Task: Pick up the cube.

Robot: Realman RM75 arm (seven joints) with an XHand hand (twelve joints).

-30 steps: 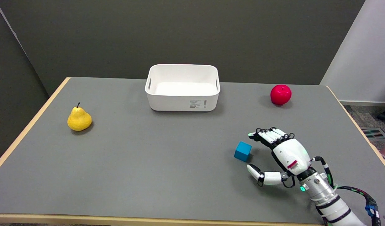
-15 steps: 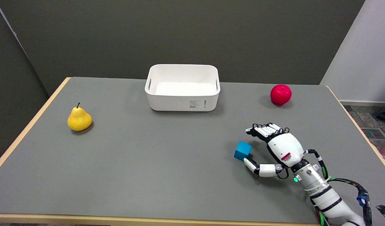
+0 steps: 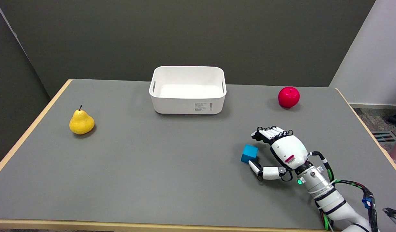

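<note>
Overall, a grey table point(image 3: 153, 167) with a pale wooden edge fills the head view, and a white bin point(image 3: 187, 90) near its far edge serves as the landmark for everything else.

Far to the left of the bin, and a little nearer the camera, a yellow pear point(image 3: 81, 121) stands upright with its dark stem pointing up.

The bin itself is a rectangular white tub with rounded corners, handle slots in its short ends and a small printed label on the wall facing the camera.

To the right of the bin and well nearer the camera, a small blue cube point(image 3: 249, 153) sits on the table surface.

Just right of the cube is the robot's right hand point(image 3: 278, 154), black and white, reaching in from the lower right on a white arm with cables trailing from the wrist. Its fingers are spread apart around the cube, not clamped on it: the thumb tip point(image 3: 254, 166) lies at the cube's near lower corner, touching or almost touching it, while the other fingers point(image 3: 267, 132) curve over the far side, apart from the cube.

Furthest right of the bin, at about the same depth as it, a red apple point(image 3: 289, 96) rests on the table.
</note>
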